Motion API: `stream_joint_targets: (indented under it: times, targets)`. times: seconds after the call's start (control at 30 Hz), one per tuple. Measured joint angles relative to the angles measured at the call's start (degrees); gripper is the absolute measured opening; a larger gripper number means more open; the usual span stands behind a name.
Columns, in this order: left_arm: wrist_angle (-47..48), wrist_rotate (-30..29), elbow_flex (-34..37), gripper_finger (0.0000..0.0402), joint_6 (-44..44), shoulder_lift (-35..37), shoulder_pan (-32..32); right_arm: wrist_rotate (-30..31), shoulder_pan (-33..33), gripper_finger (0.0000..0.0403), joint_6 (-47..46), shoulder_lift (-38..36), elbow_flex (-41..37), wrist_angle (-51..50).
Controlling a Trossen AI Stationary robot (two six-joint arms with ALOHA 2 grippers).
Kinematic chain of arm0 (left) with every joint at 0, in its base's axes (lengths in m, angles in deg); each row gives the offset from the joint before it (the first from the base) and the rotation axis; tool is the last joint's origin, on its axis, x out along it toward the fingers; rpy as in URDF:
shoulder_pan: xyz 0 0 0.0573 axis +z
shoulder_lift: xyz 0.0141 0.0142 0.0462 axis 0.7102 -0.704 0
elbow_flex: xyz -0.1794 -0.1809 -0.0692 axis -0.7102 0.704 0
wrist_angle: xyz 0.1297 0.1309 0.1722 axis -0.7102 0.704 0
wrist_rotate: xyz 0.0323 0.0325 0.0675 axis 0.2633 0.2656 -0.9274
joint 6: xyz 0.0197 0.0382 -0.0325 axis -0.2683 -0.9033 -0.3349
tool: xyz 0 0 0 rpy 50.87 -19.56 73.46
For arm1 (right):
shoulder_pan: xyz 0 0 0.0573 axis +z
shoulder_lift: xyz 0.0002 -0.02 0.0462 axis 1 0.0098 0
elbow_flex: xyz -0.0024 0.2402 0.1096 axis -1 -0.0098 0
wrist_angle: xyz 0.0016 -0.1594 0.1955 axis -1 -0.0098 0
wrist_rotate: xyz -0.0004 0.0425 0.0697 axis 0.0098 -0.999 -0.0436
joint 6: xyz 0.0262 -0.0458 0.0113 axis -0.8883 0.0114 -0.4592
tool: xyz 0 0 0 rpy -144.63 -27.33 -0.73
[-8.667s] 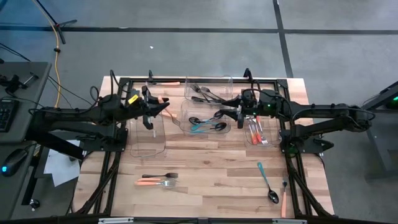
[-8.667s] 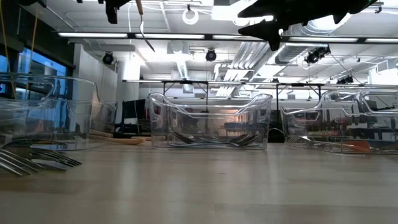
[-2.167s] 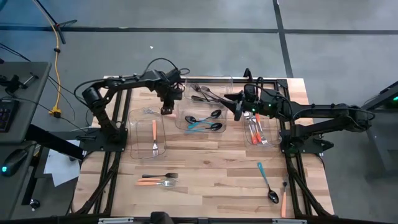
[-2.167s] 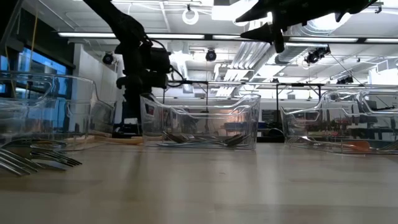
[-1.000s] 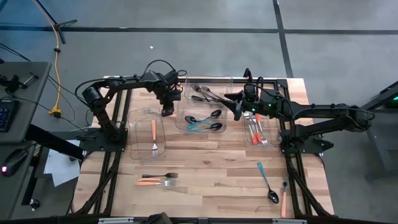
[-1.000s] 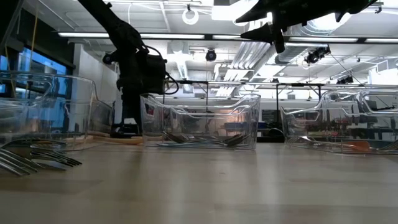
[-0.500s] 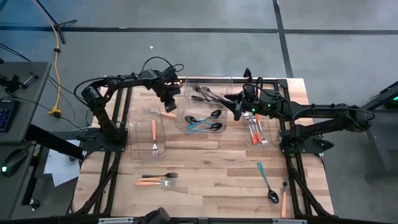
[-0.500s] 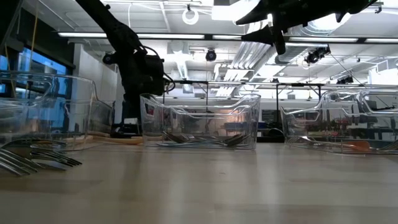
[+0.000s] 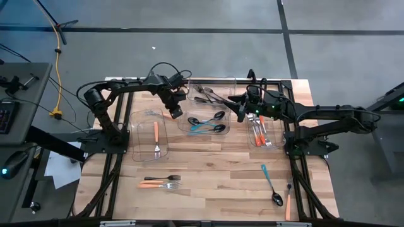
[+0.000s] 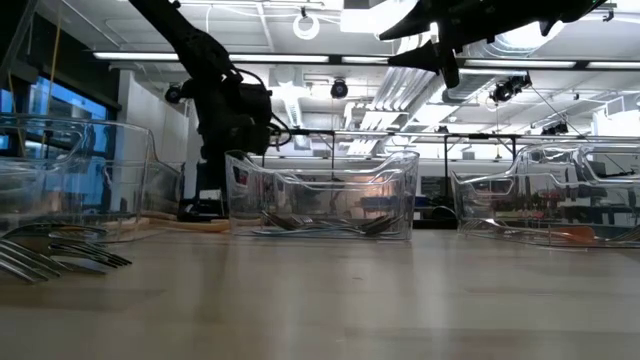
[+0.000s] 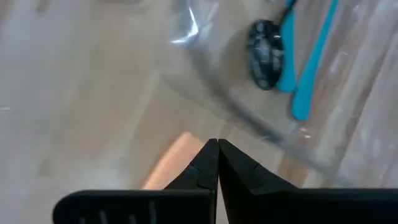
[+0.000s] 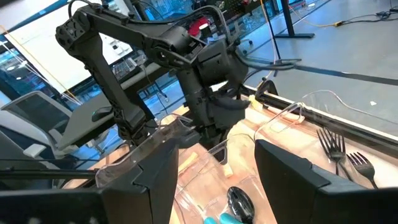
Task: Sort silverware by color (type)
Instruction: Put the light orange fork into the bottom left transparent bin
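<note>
Orange-handled utensil point(image 9: 169, 115) lying loose below the pressed-together fingers of the left gripper point(image 9: 176, 112), at the far side of the wooden table point(image 9: 214, 170), in the gap between the left clear bin point(image 9: 134, 135) and the middle clear bin point(image 9: 186, 126); the left wrist view shows the orange handle point(image 11: 166, 163) running under the closed fingertips point(image 11: 212, 155), with the curved wall of the middle bin and its teal-handled spoons point(image 11: 311, 56) just beyond. The step in hand appears to be the pick-up of this piece for sorting. The left bin already holds an orange-handled fork point(image 9: 156, 135), so the next move probably calls for gripping the handle, lifting it clear of the bin walls, carrying it leftward over the left bin, and spreading the fingers there; the thin handle and the close bin wall leave little margin. The right gripper point(image 9: 240, 112) hovers with its fingers part open above the space between the middle bin and the right clear bin point(image 9: 247, 135), which holds orange-handled pieces point(image 9: 259, 133); it holds nothing. A far bin point(image 9: 192, 83) contains black forks point(image 9: 208, 94). Unsorted silverware remains on the near table: a black fork point(image 9: 162, 178), orange-handled forks point(image 9: 158, 185), a teal-handled spoon point(image 9: 271, 185) and an orange-handled fork point(image 9: 288, 200).
</note>
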Motion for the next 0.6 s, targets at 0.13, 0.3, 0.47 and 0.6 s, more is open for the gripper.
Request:
stream_joint_targets:
  times: [0.13,0.3,0.47,0.6]
  targets:
    - [-0.71,-0.15,0.00,0.0000,1.18,0.00,-2.31,0.00,0.02,0.0197,0.07,0.00,0.00,-0.30]
    - [-2.98,-0.07,0.00,0.0000,3.69,-0.02,-4.42,0.00,0.01,0.0197,0.09,0.00,0.00,-1.30]
    - [-3.89,-0.58,-0.04,0.0000,3.72,0.06,-4.63,0.00,0.01,0.0197,0.10,0.00,0.00,-2.68]
    - [-1.96,-1.85,-0.04,0.0000,1.16,2.33,-0.62,0.00,0.01,0.0197,0.10,0.00,0.00,-3.55]
